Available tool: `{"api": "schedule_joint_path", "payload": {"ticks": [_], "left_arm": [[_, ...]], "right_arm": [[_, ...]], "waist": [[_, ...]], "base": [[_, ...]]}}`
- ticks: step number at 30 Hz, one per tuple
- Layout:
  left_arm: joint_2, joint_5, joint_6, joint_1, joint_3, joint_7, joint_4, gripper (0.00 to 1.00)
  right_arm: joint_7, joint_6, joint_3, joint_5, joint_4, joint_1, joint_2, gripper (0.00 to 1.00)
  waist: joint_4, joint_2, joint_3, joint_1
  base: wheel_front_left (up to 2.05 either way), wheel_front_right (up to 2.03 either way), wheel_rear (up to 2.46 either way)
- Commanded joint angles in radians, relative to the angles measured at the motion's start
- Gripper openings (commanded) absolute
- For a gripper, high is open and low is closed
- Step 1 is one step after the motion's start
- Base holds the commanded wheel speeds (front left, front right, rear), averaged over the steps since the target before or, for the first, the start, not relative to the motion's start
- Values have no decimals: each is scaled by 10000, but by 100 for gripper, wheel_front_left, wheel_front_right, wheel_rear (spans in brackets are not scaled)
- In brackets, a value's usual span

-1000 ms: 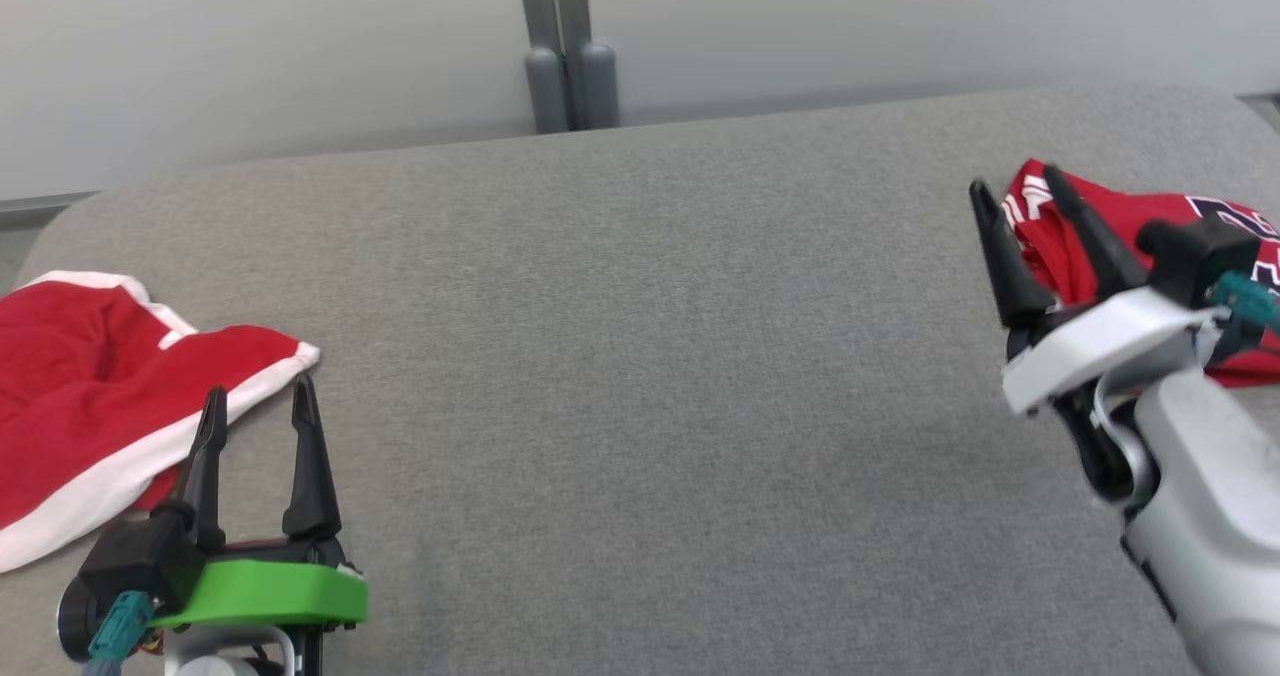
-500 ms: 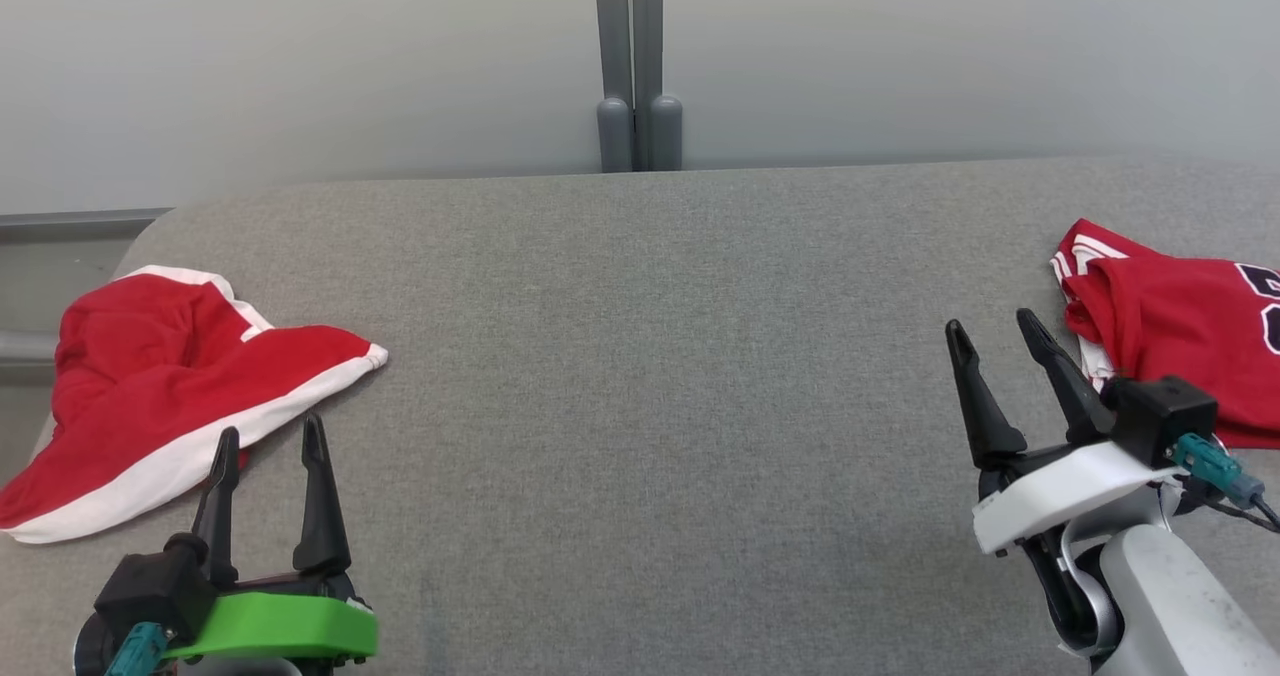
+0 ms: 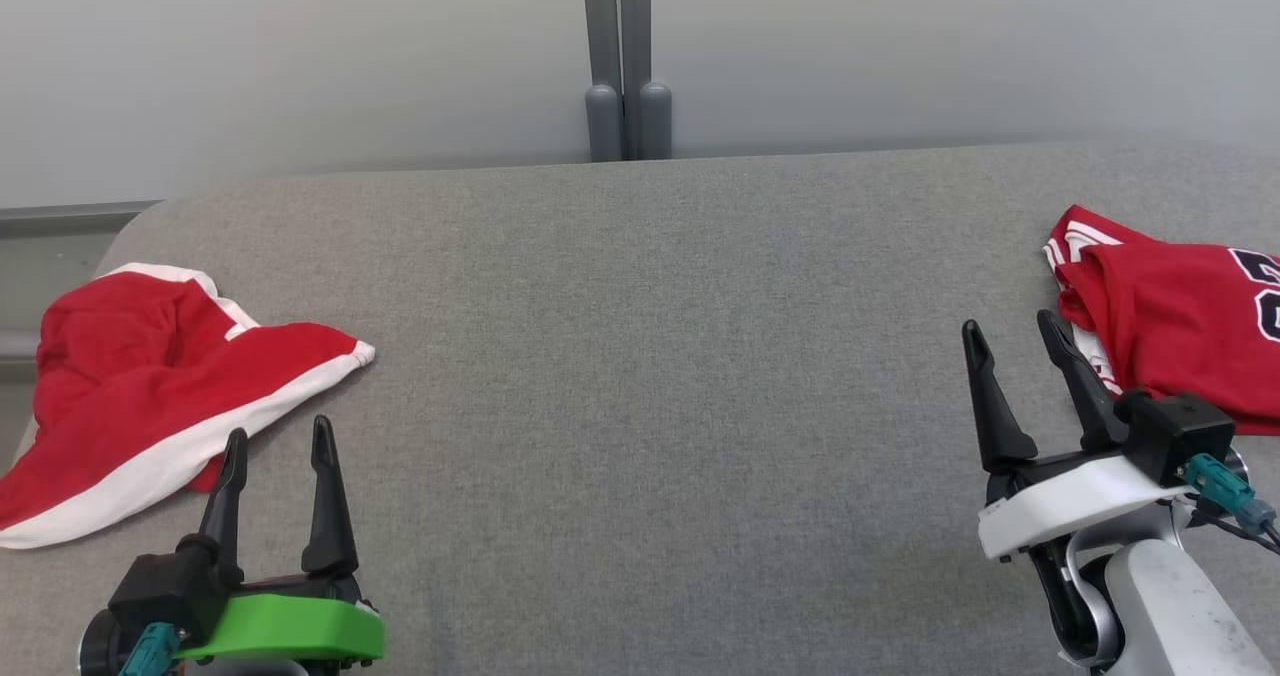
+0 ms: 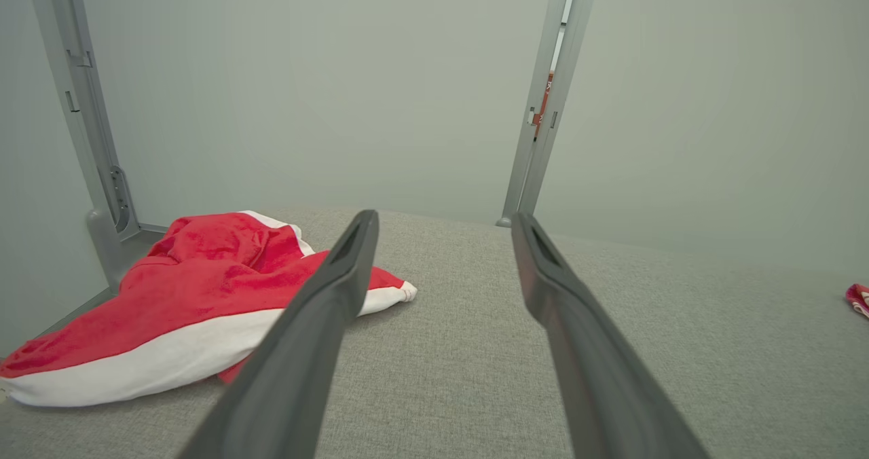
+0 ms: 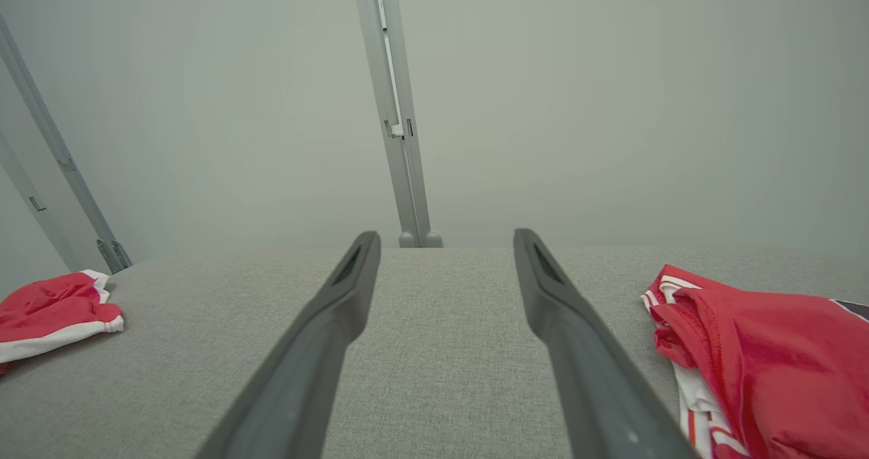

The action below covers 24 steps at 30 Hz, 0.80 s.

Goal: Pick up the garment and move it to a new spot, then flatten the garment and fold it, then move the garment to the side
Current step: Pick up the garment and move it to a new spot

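Two red garments lay on the grey counter, well apart, and neither was held. At the robot's far left, a crumpled red garment with white trim sat bunched in a loose heap, not flattened. At the far right, a red jersey with dark lettering lay more compactly, partly cut off by the head view's edge, so how neatly it was folded could not be told. The left pincer stood wide and empty, just beside the trimmed garment's near edge. The right pincer was likewise wide and empty, close beside the jersey. Judging from this, the jersey may already have been dealt with. For the heap on the left, every step looked undone: pick-up, move, flattening, folding, setting aside.
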Motion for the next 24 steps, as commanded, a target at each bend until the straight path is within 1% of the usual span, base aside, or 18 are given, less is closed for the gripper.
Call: {"api": "schedule_joint_path", "payload": {"ticks": [1,6,15,18,24], "left_arm": [[-8,54,-54,-53,53,-26,35,100],[-40,86,-90,-35,64,-26,72,100],[-74,108,-163,-141,59,-26,204,100],[-77,97,-176,-276,63,-26,236,100],[-83,139,-122,-333,172,-24,407,100]], "right_arm": [[-24,1,20,-62,-44,132,26,100],[-24,1,120,-21,-7,139,89,100],[-24,1,299,167,86,-72,-11,100],[-24,1,361,234,35,-152,-16,100],[-25,0,479,309,56,-65,-54,100]], "waist": [[-31,0,-7,1],[-72,0,-33,1],[-4,0,3,1],[193,0,115,1],[1031,0,213,1]], "base": [[0,0,0],[0,0,0],[0,0,0],[0,0,0],[0,0,0]]}}
